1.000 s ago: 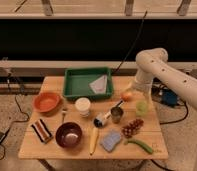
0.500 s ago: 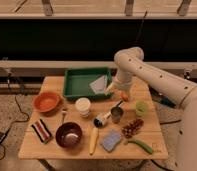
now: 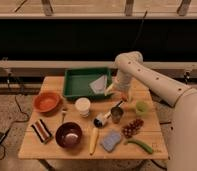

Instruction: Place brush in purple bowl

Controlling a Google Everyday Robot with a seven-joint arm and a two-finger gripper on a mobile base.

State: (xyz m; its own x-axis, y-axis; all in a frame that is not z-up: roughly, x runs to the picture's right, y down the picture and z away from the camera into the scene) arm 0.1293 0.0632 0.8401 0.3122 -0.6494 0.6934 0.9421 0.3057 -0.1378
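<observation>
Near the middle of the table [image 3: 54, 85] lies the brush [image 3: 106, 115], flat on the wood with its round head towards the front left and its slim handle running back and right, passing just beside a small metal cup [image 3: 117, 115]. It is held by nothing. The purple bowl [image 3: 59, 131] sits upright at the front left, apart from the brush head, with a white cup [image 3: 83, 106] behind it and a long yellow vegetable [image 3: 94, 140] just to its right. As far as can be seen, its mouth is open and holds nothing, so it looks ready to receive the brush.

Above the right end of the green tray [image 3: 77, 82] hangs the hand [image 3: 111, 90], at the end of an arm bent down from the right. It is behind the brush and not touching it; it is spread open. A small orange thing shows just under the arm's wrist.

By my reading the task has barely begun: the arm is on its approach and the pick is not yet made. The handle looks like the sensible place to grip, being thin and clear of the head. The metal cup crowds that handle, though, so a careless descent could knock it. The carry to the bowl would cross the yellow vegetable.
</observation>
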